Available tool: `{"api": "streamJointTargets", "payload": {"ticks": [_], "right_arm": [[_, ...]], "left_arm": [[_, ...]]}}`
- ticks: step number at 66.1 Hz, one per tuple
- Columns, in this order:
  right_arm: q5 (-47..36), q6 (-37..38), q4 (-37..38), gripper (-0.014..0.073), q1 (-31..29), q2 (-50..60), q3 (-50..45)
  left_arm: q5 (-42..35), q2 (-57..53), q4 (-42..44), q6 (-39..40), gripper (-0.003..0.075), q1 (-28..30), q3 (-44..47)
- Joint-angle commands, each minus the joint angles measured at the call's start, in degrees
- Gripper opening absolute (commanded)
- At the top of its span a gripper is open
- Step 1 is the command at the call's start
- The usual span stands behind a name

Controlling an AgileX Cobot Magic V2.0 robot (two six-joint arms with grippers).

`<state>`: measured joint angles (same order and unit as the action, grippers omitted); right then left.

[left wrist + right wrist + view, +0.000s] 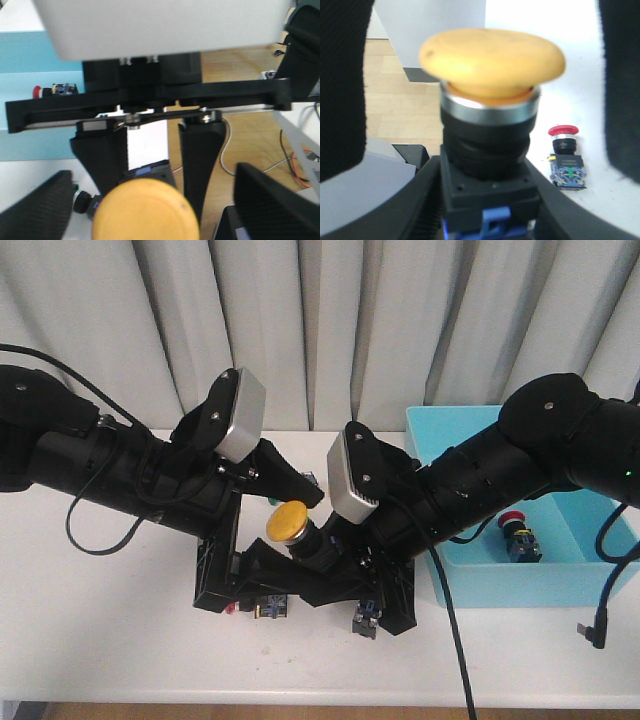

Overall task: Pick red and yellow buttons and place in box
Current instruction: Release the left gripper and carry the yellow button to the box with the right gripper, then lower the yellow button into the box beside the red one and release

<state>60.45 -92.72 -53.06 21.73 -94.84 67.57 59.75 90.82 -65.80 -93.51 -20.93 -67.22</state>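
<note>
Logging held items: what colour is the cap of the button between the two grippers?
Yellow cap, clearest in the right wrist view.

The front view looks forward and slightly down over the desk (110, 630) toward the curtain (330, 320). Both wrist views sit very close to the yellow button (286, 521), which fills the right wrist view (492, 65) and the left one's edge (145, 212).

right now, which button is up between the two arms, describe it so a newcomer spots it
Start at the turquoise box on the table's right side, then look left to where the two black arms meet. Raised there above the table is the yellow button, unlike the red button lying inside the box.
</note>
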Motion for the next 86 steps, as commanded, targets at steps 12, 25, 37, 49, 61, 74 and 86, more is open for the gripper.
{"api": "streamJointTargets", "payload": {"ticks": [12, 25, 37, 49, 61, 74, 86], "right_arm": [[-7.26, 11.40, 13.81, 0.0070, -0.49, 9.20, 1.78], [-15.34, 43.10, 39.90, 0.0073, -0.57, 12.81, 1.78], [-18.46, 76.86, 56.81, 0.0078, -8.80, 11.65, 1.78], [-16.31, 80.48, 52.06, 0.0090, -19.36, 5.94, 3.17], [-11.65, 75.42, 46.13, 0.0109, -21.56, -2.98, 10.63], [-8.54, 75.13, 44.26, 0.0115, -21.44, -13.71, 19.27], [-7.74, 73.87, 41.12, 0.0122, -21.44, -21.68, 24.93]], "left_arm": [[-3.79, -2.10, 0.68, 0.62, 0.0684, -0.19, -1.48], [-9.56, -2.10, 6.82, 3.31, 0.0621, -0.19, -1.48], [-10.69, -2.10, 10.90, 5.12, 0.0560, -0.19, -1.48], [-10.58, -2.10, 10.90, 5.12, 0.0548, -0.19, -1.48], [-10.51, -2.10, 10.90, 5.23, 0.0548, -0.19, -1.48], [-10.51, -2.10, 10.90, 6.18, 0.0548, -0.19, -1.48], [-10.52, -2.10, 10.90, 6.17, 0.0548, -0.19, -1.48]]}}
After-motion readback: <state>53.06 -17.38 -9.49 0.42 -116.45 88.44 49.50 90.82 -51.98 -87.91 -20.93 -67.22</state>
